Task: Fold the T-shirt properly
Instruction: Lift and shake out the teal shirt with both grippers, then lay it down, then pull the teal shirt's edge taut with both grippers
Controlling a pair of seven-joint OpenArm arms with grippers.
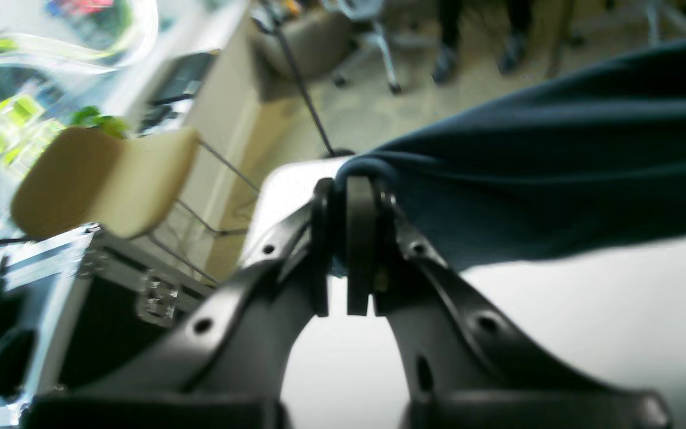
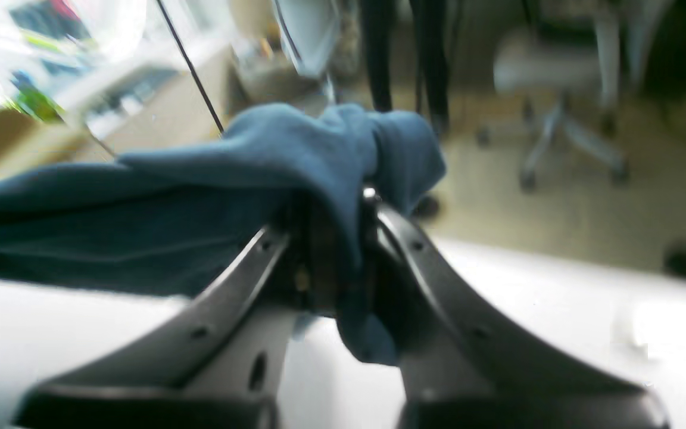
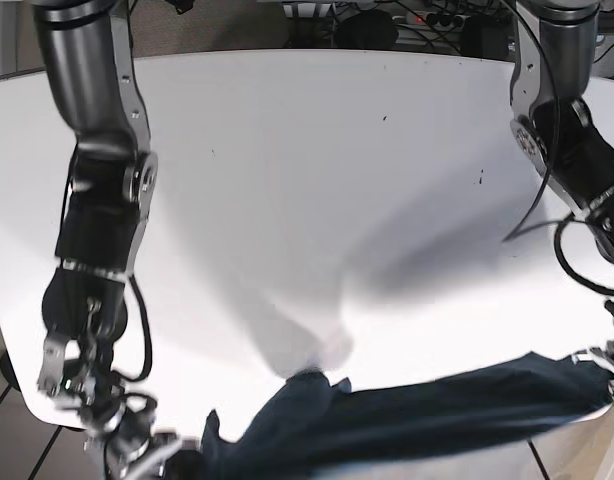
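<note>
- The big white table fills the base view. Only this view shows the whole top and both arms at once.
- The dark blue T-shirt hangs stretched along the near edge of the table, held up between the two arms. It sags and bunches near the middle.
- The left wrist view shows what the base view does not: the left gripper is pinched tight on a corner of the T-shirt, with the cloth pulled away to one side above the table.
- The right wrist view shows the right gripper squeezed closed on a thick bunch of the T-shirt. A bit of cloth pokes out above and below its fingers.
- Only the wrist views show the room: a tan chair in one, a blurry office chair in the other.
</note>
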